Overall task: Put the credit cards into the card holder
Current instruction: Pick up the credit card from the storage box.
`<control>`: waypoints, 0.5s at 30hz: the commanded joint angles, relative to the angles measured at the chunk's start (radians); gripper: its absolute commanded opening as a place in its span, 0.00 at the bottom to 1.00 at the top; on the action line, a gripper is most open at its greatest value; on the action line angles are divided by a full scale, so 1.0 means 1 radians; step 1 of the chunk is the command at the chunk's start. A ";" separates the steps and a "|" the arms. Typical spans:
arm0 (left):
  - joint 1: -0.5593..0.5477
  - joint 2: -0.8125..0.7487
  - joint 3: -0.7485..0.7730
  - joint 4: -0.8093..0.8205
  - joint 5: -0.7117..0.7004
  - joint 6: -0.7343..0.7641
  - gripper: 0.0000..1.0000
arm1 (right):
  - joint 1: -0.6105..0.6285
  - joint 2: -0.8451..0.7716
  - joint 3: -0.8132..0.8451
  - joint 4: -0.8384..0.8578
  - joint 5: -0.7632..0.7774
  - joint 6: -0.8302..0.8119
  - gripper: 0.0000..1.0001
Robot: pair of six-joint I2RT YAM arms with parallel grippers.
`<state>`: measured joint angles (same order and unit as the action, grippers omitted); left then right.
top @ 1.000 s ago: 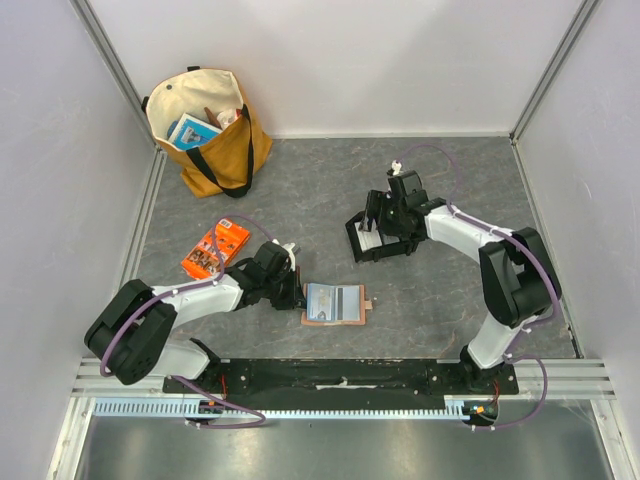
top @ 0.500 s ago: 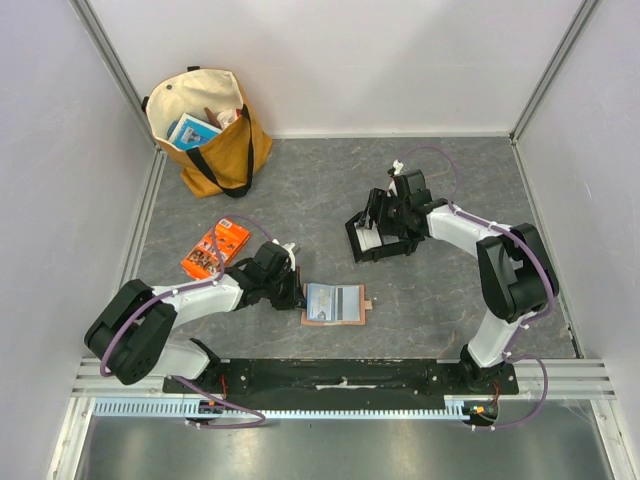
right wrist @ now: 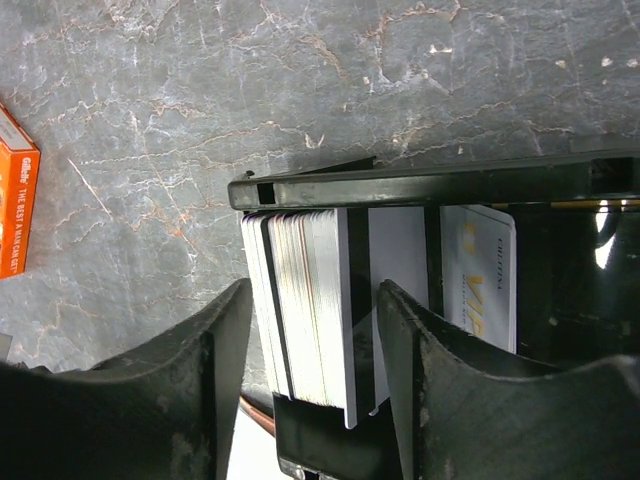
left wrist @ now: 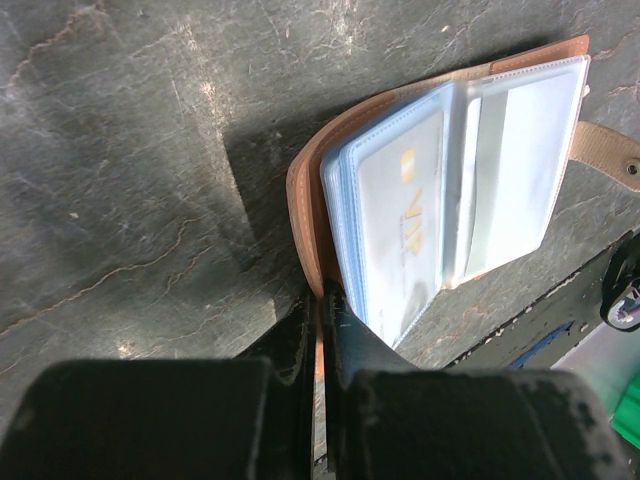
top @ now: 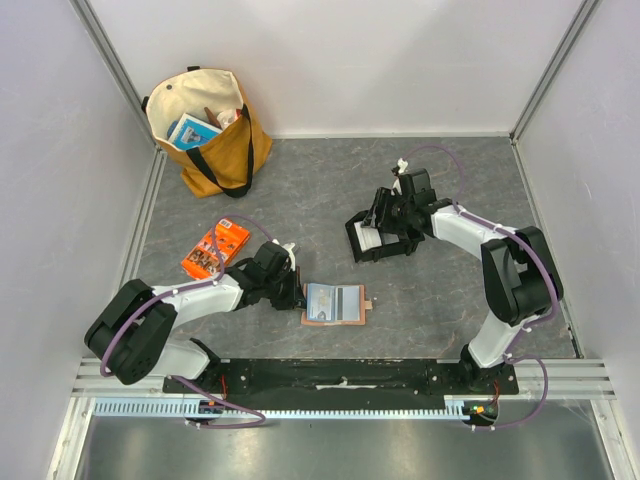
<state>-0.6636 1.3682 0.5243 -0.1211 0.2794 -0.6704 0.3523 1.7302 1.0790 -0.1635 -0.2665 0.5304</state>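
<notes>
Left gripper (left wrist: 322,300): we see it clamped on the brown edge of the card holder (left wrist: 450,190).
Card holder: lying open on the grey table (left wrist: 120,150) just ahead of those fingers, clear blue sleeves facing up.
Right gripper (right wrist: 312,300): jaws apart, one finger on each side of the credit cards (right wrist: 300,260); we cannot tell whether they touch.
Credit cards: stacked on edge in the black tray (right wrist: 430,185), directly between the fingers.
Orange packet (right wrist: 15,210): well apart from the right gripper.
</notes>
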 commanded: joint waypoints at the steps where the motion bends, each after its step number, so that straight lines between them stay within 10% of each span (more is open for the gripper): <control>1: -0.004 0.019 0.013 -0.003 -0.016 0.025 0.02 | -0.006 -0.040 -0.005 0.028 -0.025 0.000 0.57; 15: -0.002 0.032 0.016 0.001 -0.009 0.028 0.02 | -0.042 -0.041 -0.017 0.028 -0.048 -0.006 0.24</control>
<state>-0.6632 1.3811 0.5266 -0.1104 0.2867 -0.6704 0.3222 1.7294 1.0691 -0.1635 -0.2756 0.5278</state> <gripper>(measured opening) 0.033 0.258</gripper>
